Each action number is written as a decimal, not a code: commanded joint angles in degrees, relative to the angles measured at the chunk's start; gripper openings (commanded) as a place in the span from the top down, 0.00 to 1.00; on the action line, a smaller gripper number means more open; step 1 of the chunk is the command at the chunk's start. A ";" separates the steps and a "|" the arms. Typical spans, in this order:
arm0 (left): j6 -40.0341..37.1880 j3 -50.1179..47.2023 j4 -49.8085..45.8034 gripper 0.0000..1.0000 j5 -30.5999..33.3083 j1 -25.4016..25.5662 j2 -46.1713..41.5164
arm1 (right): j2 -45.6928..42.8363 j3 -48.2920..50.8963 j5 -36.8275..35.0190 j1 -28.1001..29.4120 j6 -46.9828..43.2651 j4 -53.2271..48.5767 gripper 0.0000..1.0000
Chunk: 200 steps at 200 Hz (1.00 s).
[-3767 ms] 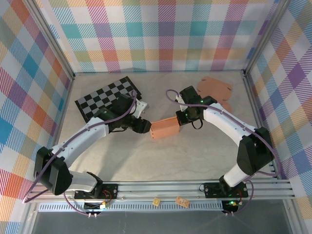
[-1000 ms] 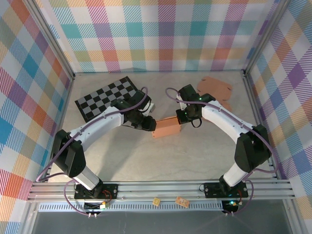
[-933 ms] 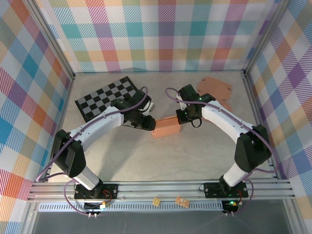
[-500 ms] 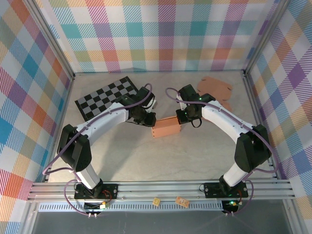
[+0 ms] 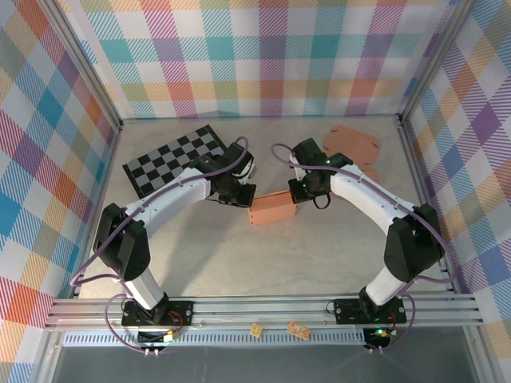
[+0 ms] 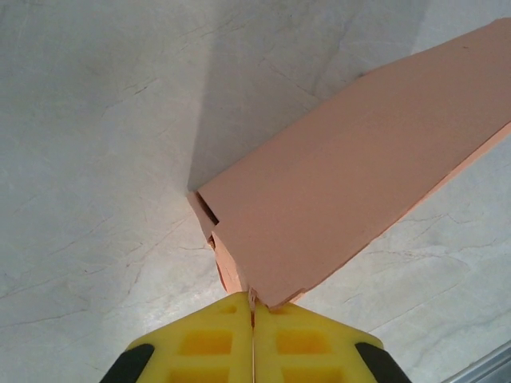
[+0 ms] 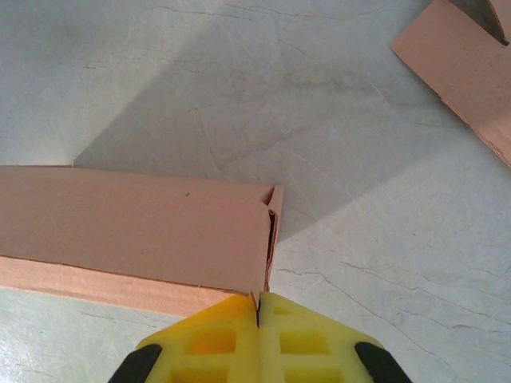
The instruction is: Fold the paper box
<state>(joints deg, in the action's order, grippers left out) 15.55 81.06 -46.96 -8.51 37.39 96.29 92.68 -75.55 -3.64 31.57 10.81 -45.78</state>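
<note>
Left fingers point(image 6: 209, 345), having swung farther, now pinch the paper box point(image 5: 273, 209) at its left end. Right fingers point(image 7: 307, 343) stay pinched on the opposite end, so both ends seem secured for folding.

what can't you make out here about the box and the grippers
Top view: ends of the box hidden by the left gripper and right gripper.
Left wrist: box's far end cut by the frame's right edge.
Right wrist: flat cardboard cut off at the top right corner.

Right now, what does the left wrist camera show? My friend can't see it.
The yellow fingers of the left end effector are closed on the near corner of a salmon-pink paper box, at the bottom of the picture. The box stretches away to the upper right across a pale, marbled table.
</note>
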 commanded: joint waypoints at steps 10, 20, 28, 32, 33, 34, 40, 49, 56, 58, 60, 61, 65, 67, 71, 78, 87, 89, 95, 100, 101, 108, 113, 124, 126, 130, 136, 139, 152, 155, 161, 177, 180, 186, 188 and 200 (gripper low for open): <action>4.99 2.27 -2.42 0.94 -2.60 0.63 0.29 | -0.40 -0.10 0.45 0.42 2.34 -1.52 1.00; 6.05 2.57 -2.81 0.94 -3.31 0.67 0.52 | -0.33 -0.04 0.44 0.42 2.60 -1.60 1.00; 6.62 2.78 -3.02 0.94 -3.92 0.67 0.68 | -0.25 -0.12 0.43 0.40 2.71 -1.78 1.00; 6.85 3.01 -3.16 0.94 -4.16 0.67 0.80 | -0.18 -0.19 0.38 0.42 2.76 -1.85 1.00; 6.94 3.08 -3.19 0.94 -4.19 0.67 0.82 | -0.16 -0.25 0.34 0.42 2.74 -1.94 1.00; 6.99 3.11 -3.25 0.94 -4.26 0.67 0.82 | -0.15 -0.27 0.32 0.42 2.78 -1.99 1.00; 7.39 3.39 -3.60 0.94 -4.57 0.58 1.04 | -0.06 -0.42 0.23 0.44 2.88 -2.19 1.00; 7.87 4.12 -4.37 0.94 -5.13 0.46 1.47 | 0.10 -0.73 0.12 0.40 2.90 -2.55 1.00; 8.26 4.59 -4.91 0.94 -5.48 0.49 1.85 | 0.21 -0.98 -0.06 0.42 2.92 -2.85 1.00; 8.37 4.69 -5.07 0.94 -5.60 0.43 1.99 | 0.22 -1.00 -0.05 0.42 2.97 -2.90 1.00; 8.58 4.76 -5.14 0.94 -5.74 0.41 2.08 | 0.17 -1.07 -0.16 0.42 3.05 -2.95 1.00; 8.69 4.79 -5.15 0.94 -5.82 0.41 2.12 | 0.15 -1.08 -0.20 0.42 3.11 -2.98 1.00; 9.00 4.85 -5.23 0.94 -6.16 0.33 2.29 | 0.16 -1.17 -0.43 0.42 3.23 -3.08 1.00; 9.22 4.91 -5.24 0.94 -6.30 0.32 2.36 | 0.22 -1.24 -0.48 0.42 3.31 -3.22 1.00; 9.53 4.90 -5.25 0.94 -6.61 0.32 2.59 | 0.15 -1.33 -0.58 0.40 3.38 -3.26 1.00; 10.28 4.81 -4.97 0.94 -6.99 0.32 2.66 | 0.06 -1.36 -0.58 0.42 3.56 -3.26 1.00; 11.47 4.12 -3.96 0.94 -7.67 0.23 2.67 | 0.03 -1.37 -0.65 0.49 3.85 -3.26 1.00; 11.68 4.07 -3.72 0.94 -7.79 0.23 2.63 | 0.04 -1.31 -0.55 0.42 3.84 -3.26 1.00; 12.37 3.80 -3.26 0.94 -8.00 0.23 2.67 | -0.12 -1.32 -0.39 0.42 4.02 -3.25 1.00; 12.82 3.76 -2.89 0.94 -8.09 0.23 2.61 | -0.14 -1.23 -0.24 0.42 4.18 -3.19 1.00; 12.96 3.71 -2.84 0.94 -8.09 0.23 2.64 | -0.14 -1.25 -0.23 0.42 4.20 -3.18 1.00; 13.55 3.75 -2.55 0.94 -8.10 0.23 2.75 | -0.18 -1.31 -0.06 0.42 4.33 -3.31 1.00; 13.90 3.75 -2.32 0.94 -8.16 0.15 2.72 | -0.13 -1.35 0.10 0.42 4.44 -3.39 1.00; 14.68 4.03 -1.88 0.94 -8.48 0.06 2.92 | 0.04 -1.53 0.08 0.44 4.66 -3.66 1.00; 14.73 4.05 -1.83 0.94 -8.52 0.06 2.93 | 0.02 -1.53 0.07 0.45 4.66 -3.67 1.00; 14.98 4.17 -1.72 0.94 -8.83 0.06 3.02 | 0.08 -1.58 0.12 0.42 4.73 -3.78 1.00; 15.01 4.24 -1.57 0.94 -9.10 0.04 3.10 | 0.08 -1.62 -0.03 0.42 4.83 -3.92 1.00; 15.03 4.43 -1.60 0.94 -9.16 0.02 3.14 | 0.08 -1.70 -0.05 0.42 4.80 -3.94 1.00; 14.69 4.57 -2.50 0.88 -9.10 0.05 3.20 | 0.12 -1.71 -0.40 0.46 4.99 -4.00 1.00; 14.52 4.49 -2.74 0.87 -9.00 0.06 3.12 | 0.10 -1.71 -0.40 0.43 5.00 -3.97 1.00; 14.23 4.47 -3.31 0.83 -8.60 0.06 2.86 | 0.06 -1.73 -0.49 0.42 5.01 -3.97 1.00; 13.96 3.55 -4.00 0.74 -7.01 0.05 1.64 | 0.26 -1.53 -0.60 0.43 5.40 -3.92 1.00; 14.02 3.30 -3.97 0.73 -6.59 0.05 1.24 | 0.25 -1.53 -0.59 0.42 5.46 -3.88 1.00; 14.18 2.64 -3.61 0.70 -5.97 0.06 0.30 | 0.29 -1.54 -0.50 0.40 5.66 -3.80 1.00; 14.27 2.42 -3.48 0.69 -5.72 0.01 0.02 | 0.30 -1.53 -0.45 0.44 5.70 -3.86 1.00; 14.67 0.76 -1.69 0.67 -4.76 0.14 -1.81 | 0.36 -1.45 -0.23 0.42 5.97 -3.54 1.00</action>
<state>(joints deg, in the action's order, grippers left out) 29.32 84.12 -50.37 -14.90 37.36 98.48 92.68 -75.94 -4.99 31.62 15.18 -47.70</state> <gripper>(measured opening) 0.317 0.055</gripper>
